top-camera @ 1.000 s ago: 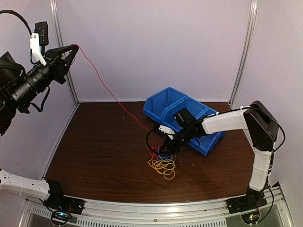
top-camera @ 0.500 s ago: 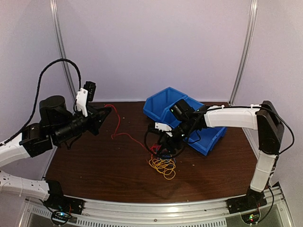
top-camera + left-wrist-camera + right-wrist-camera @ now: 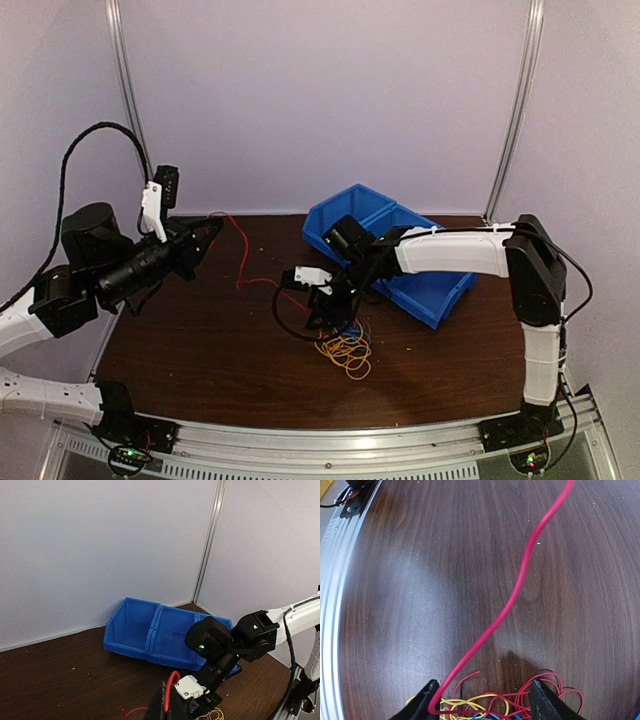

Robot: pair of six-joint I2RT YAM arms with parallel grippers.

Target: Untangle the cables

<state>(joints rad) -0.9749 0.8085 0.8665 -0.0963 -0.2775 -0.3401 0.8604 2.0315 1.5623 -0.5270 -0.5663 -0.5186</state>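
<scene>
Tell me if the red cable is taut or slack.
Slack: the red cable sags and curls between the left gripper and the bunch, instead of running straight.

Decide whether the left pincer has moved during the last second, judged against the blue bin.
Yes. The left pincer, shut on the red cable, has come down and to the right, nearer the blue bin.

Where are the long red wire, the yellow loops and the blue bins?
long red wire (image 3: 521, 580), right wrist view, middle of its visible stretch.
yellow loops (image 3: 346, 353), top view, middle of the bunch.
blue bins (image 3: 325, 228), top view, left bin's outer wall.
</scene>
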